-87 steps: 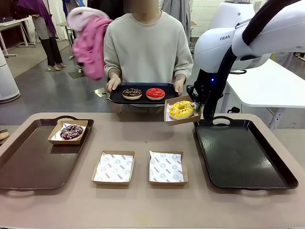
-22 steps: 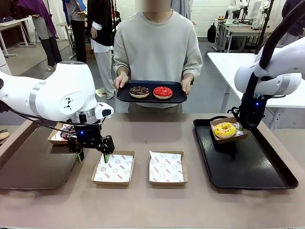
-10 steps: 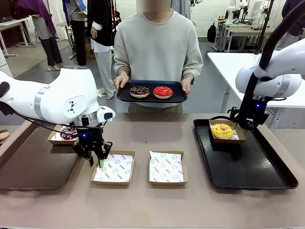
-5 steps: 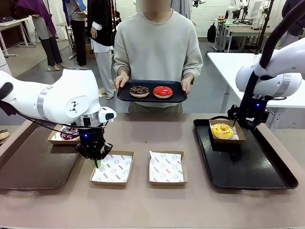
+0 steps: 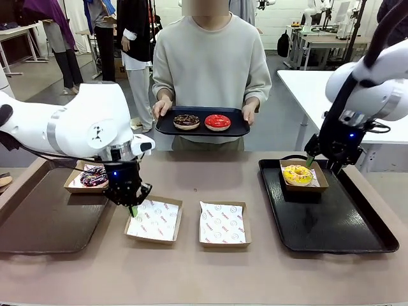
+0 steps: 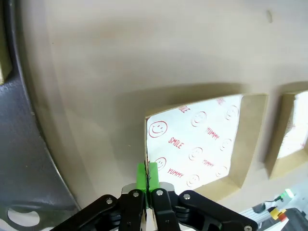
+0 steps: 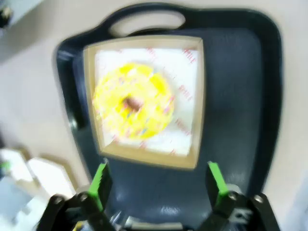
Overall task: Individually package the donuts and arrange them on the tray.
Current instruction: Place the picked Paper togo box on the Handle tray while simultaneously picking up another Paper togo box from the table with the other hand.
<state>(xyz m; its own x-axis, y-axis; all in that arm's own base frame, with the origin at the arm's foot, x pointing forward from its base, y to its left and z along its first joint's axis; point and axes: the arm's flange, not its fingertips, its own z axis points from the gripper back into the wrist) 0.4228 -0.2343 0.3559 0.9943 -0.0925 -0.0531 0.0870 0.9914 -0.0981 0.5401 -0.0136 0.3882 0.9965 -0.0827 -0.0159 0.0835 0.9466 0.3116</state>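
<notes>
My spread right claw [image 7: 159, 180] hovers over the yellow donut [image 7: 131, 102], boxed on the right tray [image 7: 240, 96]; my left claw [image 6: 149, 175] pinches the wall of an empty box [image 6: 202, 139]; the red donut [image 5: 217, 121] and chocolate donut [image 5: 186, 120] are not yet boxed.

Robotics lab, white worktables [image 5: 303, 95], bare grey floor [image 5: 57, 121]

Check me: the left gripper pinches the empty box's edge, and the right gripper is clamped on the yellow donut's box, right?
No: the right gripper is open, jaws clear of the yellow donut and its box, as the right wrist view shows. The left gripper does pinch the edge of the empty box.
</notes>
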